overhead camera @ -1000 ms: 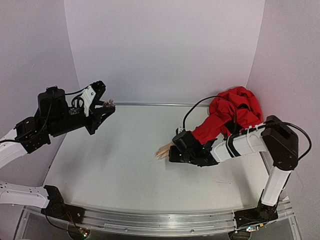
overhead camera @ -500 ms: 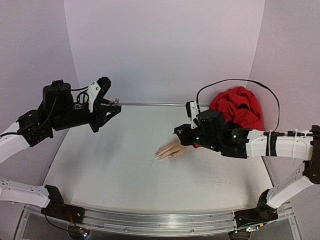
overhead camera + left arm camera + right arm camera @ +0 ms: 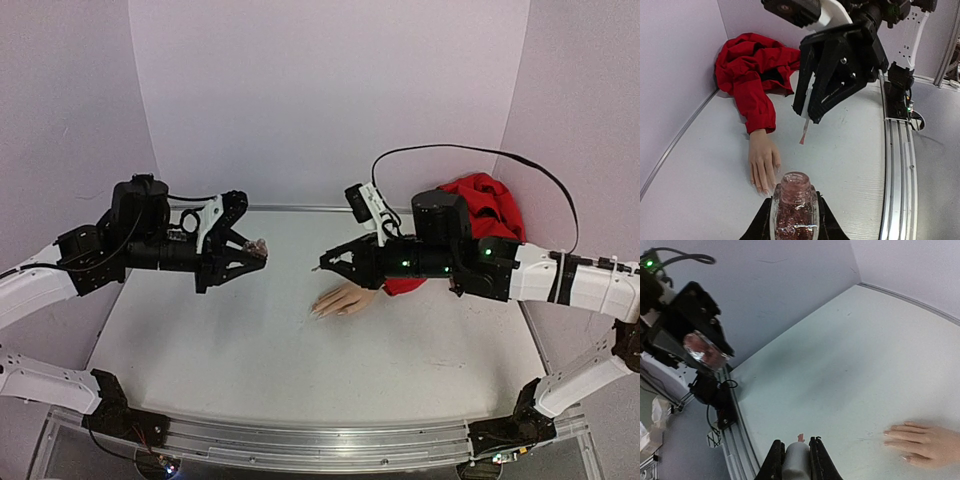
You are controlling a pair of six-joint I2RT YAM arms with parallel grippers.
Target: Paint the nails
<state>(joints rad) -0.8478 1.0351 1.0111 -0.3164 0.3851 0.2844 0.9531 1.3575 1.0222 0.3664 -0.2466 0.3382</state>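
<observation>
The pale peach mannequin hand (image 3: 341, 299) lies palm down on the table, its red sleeve (image 3: 472, 212) trailing to the back right. Its tiny nails (image 3: 762, 188) show at the fingertips in the left wrist view. My left gripper (image 3: 252, 251) is shut on an open glass bottle of pink glitter polish (image 3: 794, 210), held in the air left of the hand. My right gripper (image 3: 338, 262) is shut on the white cap (image 3: 797, 460). Its thin brush (image 3: 804, 134) points towards the bottle, above and just left of the hand. The hand also shows in the right wrist view (image 3: 925, 440).
The red fabric (image 3: 752, 67) is bunched in the back right corner against the wall. A metal rail (image 3: 897, 150) runs along the table's near edge, by the arm bases. Pale walls close the table on three sides.
My right gripper has lifted off the mannequin hand and swung left, brush pointing at the bottle. My left gripper has moved right and lower with the bottle, towards the middle.
</observation>
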